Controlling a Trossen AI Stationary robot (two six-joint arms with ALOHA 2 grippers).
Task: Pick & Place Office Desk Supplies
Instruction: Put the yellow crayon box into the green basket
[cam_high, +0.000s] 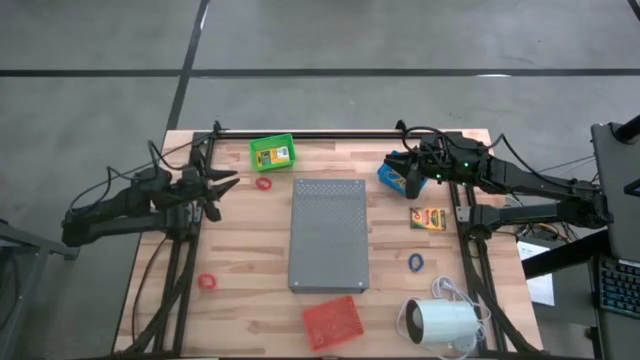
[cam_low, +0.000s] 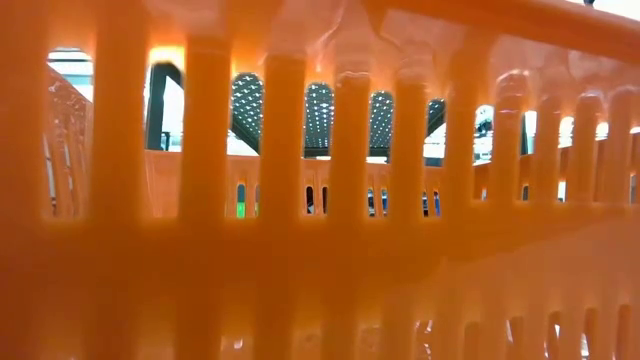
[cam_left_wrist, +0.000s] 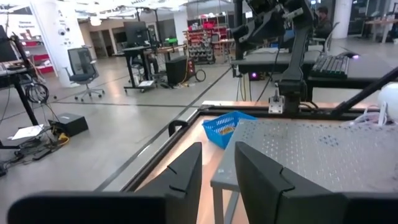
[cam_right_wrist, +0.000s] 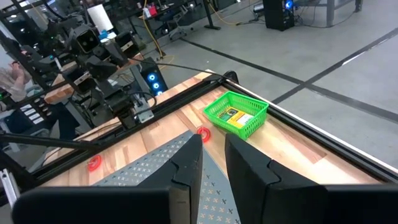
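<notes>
A yellow crayon box (cam_high: 428, 218) lies flat on the table right of the grey slab (cam_high: 328, 234). Another crayon box (cam_right_wrist: 234, 116) lies in the green basket (cam_high: 272, 152) at the far edge. One red ring (cam_high: 264, 184) lies near that basket, a second red ring (cam_high: 207, 283) at the near left, and a blue ring (cam_high: 416, 262) at the near right. My left gripper (cam_high: 232, 185) hovers open at the table's left, pointing toward the slab. My right gripper (cam_high: 408, 182) hovers open over the blue basket (cam_high: 390, 174), empty.
A red basket (cam_high: 333, 322) stands at the near edge, and its slotted wall (cam_low: 320, 200) fills the low view. A white cylinder with a cord (cam_high: 440, 322) lies at the near right. In the left wrist view the blue basket (cam_left_wrist: 227, 127) holds something yellowish.
</notes>
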